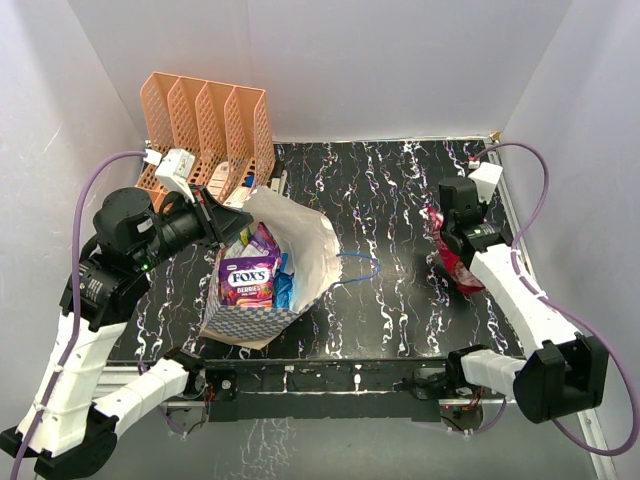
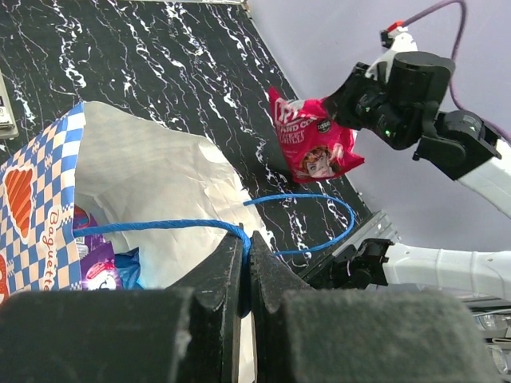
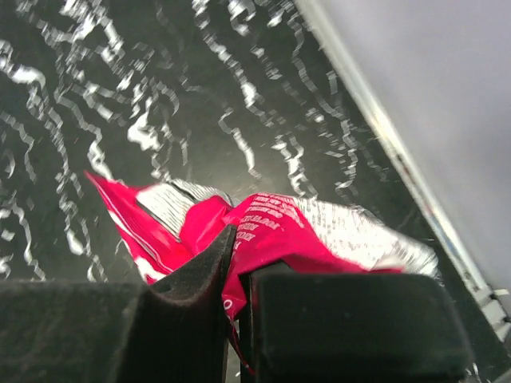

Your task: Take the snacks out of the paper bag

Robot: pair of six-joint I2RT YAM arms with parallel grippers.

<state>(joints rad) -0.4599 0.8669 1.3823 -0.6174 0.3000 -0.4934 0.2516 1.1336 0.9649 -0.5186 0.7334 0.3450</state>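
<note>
— Where are your hands right now?

— My left gripper (image 2: 246, 239) is pinched shut on a blue cord handle (image 2: 160, 226) of the paper bag (image 1: 300, 235), at the bag's left rim. My right gripper (image 3: 235, 267) is clamped on a magenta pouch (image 3: 279, 231), jaws nearly together with the crumpled foil between them.

— And where is that pouch?

— Near the right edge of the table (image 1: 390, 190), well apart from the bag, dangling below my fingers. I can't tell whether its lower corner touches the tabletop.

— What about the bag?

— It stands towards the near left corner, mouth open. A purple FOX'S pouch (image 1: 248, 280) stands upright inside against the near wall, with a blue pouch (image 1: 284, 287) just to its right. The second handle (image 1: 360, 266) lies looped on the table beside the bag. A peach file rack (image 1: 205, 125) sits behind it, in the far left corner.
</note>
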